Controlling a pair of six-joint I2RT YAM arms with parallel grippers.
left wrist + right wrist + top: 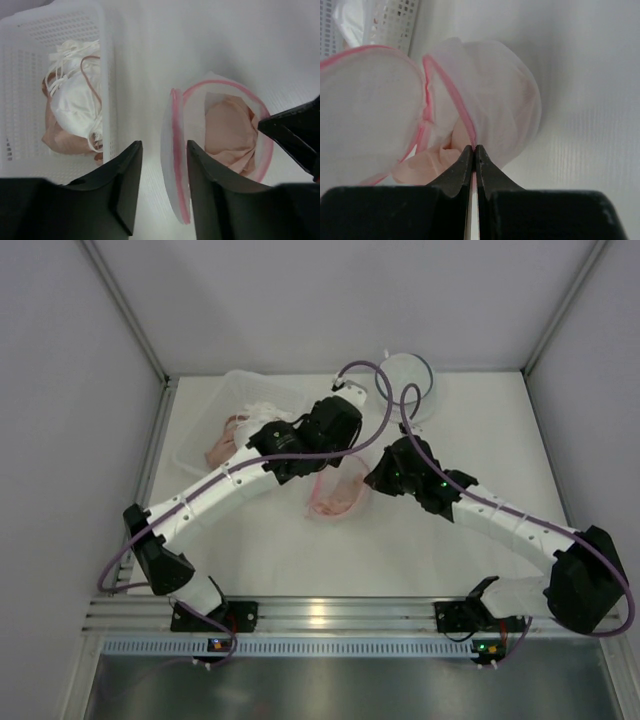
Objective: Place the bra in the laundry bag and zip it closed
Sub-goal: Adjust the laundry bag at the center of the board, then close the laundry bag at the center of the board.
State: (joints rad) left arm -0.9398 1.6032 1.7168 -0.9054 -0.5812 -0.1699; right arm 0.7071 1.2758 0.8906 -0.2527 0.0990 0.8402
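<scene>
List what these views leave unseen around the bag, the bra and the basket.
- Laundry bag: zipper pull too small to find in any view.
- Bra: left wrist view, lower part behind the left fingers; top view, arms partly cover it.
- Basket: left wrist view, near edge behind the left fingers; garment count unclear.
- Bag rim: right wrist view, hidden where the right fingers pinch it.

The white-shelled, black-jointed left arm point(215, 485) stretches from its base toward one o'clock, with its elbow folded low by the near edge. The black two-finger left gripper point(164, 147) points down, jaws parted and clamping nothing. The matching right arm point(510, 525) reaches toward ten o'clock. Its right gripper point(474, 148) is pinched tight on the pink rim of a white mesh laundry bag point(500, 85).
</scene>
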